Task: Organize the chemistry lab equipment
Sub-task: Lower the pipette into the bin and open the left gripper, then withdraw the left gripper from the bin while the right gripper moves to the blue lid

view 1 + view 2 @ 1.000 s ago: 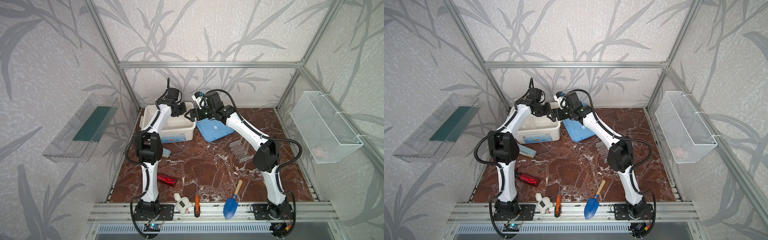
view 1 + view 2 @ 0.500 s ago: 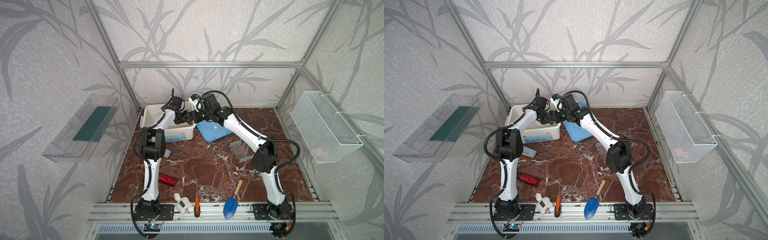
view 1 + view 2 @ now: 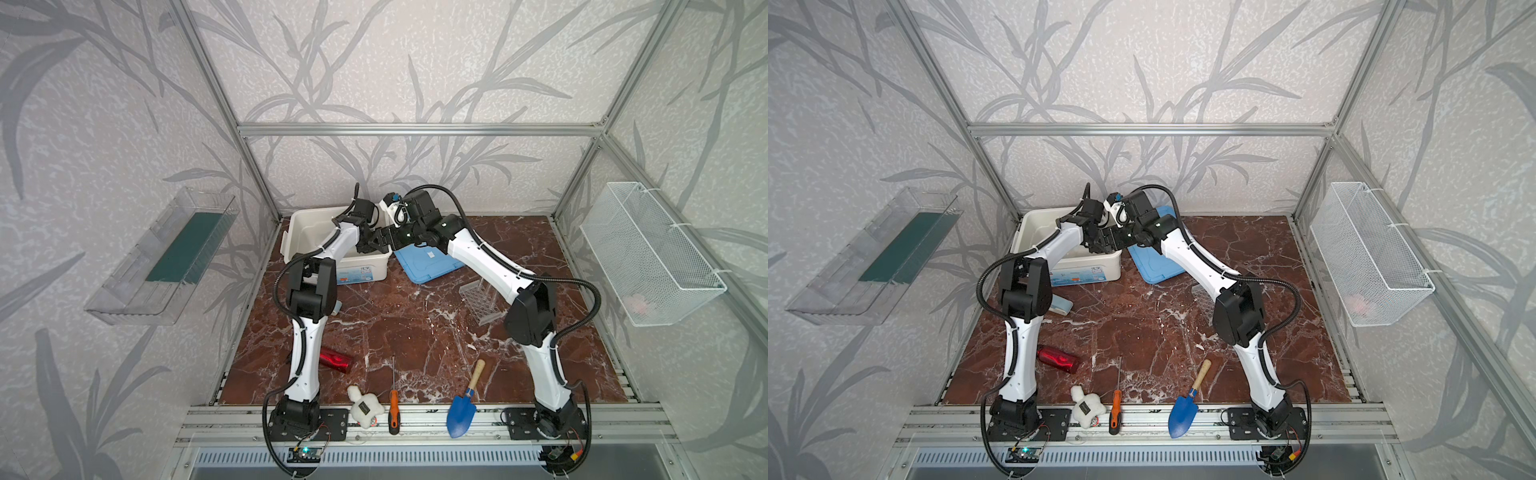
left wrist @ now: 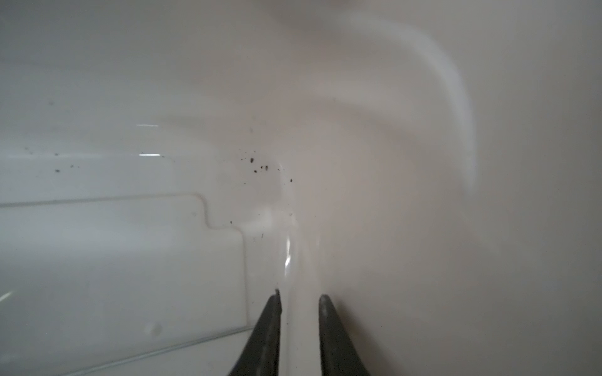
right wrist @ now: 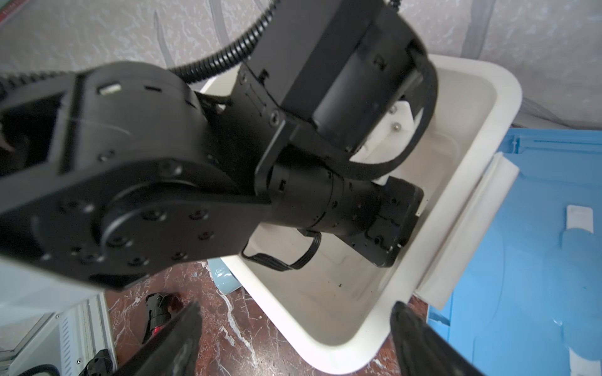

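Into the white storage bin point(image 3: 361, 269), at upper centre-left in both top views, the left arm point(image 3: 336, 245) has dropped. The left gripper point(image 4: 299, 296), shut a second ago, now has its jaws slightly apart above the bin floor, with a faint clear sliver between them that is too blurred to name, probably glassware just released. The right gripper point(image 5: 296, 312) hangs wide apart and empty over the bin's rim, and the clear grid rack point(image 3: 478, 297) lies on the marble table point(image 3: 415, 332) right of centre, not yet stowed.
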Controlling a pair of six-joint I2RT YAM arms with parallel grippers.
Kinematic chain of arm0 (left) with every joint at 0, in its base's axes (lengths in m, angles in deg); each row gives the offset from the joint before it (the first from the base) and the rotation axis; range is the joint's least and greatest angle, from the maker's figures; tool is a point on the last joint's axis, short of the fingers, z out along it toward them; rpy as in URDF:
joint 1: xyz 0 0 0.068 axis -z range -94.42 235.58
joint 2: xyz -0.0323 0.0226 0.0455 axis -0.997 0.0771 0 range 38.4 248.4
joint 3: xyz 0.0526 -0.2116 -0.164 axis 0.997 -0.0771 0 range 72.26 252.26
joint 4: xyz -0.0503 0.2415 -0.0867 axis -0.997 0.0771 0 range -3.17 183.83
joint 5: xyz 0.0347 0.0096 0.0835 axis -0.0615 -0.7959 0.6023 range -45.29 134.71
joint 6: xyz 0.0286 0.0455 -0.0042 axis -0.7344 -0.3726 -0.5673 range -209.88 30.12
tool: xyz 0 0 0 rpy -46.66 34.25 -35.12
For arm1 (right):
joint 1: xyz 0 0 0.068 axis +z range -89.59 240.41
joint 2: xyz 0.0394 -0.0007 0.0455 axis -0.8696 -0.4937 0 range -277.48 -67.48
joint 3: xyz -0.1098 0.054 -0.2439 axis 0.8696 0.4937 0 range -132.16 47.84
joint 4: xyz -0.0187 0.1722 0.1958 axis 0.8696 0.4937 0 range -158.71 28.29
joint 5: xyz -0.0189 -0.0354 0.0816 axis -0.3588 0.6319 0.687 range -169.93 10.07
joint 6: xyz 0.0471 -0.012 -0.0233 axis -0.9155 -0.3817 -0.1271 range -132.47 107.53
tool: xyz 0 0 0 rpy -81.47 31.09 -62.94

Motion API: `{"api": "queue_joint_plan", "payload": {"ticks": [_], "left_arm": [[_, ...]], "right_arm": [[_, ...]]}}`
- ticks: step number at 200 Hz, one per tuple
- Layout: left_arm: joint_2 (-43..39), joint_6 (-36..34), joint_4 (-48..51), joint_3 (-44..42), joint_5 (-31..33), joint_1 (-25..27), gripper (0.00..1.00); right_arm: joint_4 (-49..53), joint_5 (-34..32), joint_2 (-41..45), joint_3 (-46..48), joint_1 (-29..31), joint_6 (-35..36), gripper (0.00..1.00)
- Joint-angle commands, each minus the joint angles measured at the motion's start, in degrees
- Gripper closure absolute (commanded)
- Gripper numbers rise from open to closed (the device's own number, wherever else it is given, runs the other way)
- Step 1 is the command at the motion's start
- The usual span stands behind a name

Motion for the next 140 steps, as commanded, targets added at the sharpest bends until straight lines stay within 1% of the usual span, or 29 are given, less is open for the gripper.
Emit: {"api": "queue_joint_plan", "payload": {"ticks": [1,21,46,60,80,95,103,106,140], "left_arm": [[-0.28,-0.36,0.5,-0.55,1.33,-0.06,0.71],[-0.94,-0.31,0.74,-0.6,1.82,-0.1,0.65],[-2.31,-0.3,0.67,-1.08,1.72,-0.06,0.64],[-3.41,-0.29,0.9,-1.04,2.37,-0.06,0.6],[-5.77,-0.39,1.2,-1.06,2.8,-0.06,0.46],[-8.0,-0.41,1.56,-0.99,3.09,-0.04,0.36],[-9.22,-0.32,1.94,-0.93,3.62,-0.06,0.3],[-9.58,-0.31,2.22,-0.91,3.79,-0.06,0.28],[-15.42,-0.51,4.84,-1.54,6.4,0.27,0.08]], "right_arm": [[0.48,-0.87,3.89,0.44,0.07,1.27,0.11],[0.8,-0.67,4.15,0.13,0.08,1.4,0.11],[1.53,-0.93,4.86,-0.04,0.06,1.86,0.11],[2.03,-1.43,5.63,0.02,0.07,2.3,0.11],[2.91,-2.17,7.17,0.05,0.07,2.91,0.1],[3.88,-3.09,8.64,0.18,0.09,3.21,0.06],[4.49,-3.9,9.67,0.28,0.11,3.24,0.04],[4.77,-4.29,10.06,0.36,0.07,3.12,0.0],[7.61,-10.2,15.29,1.54,0.08,0.28,0.01]]}}
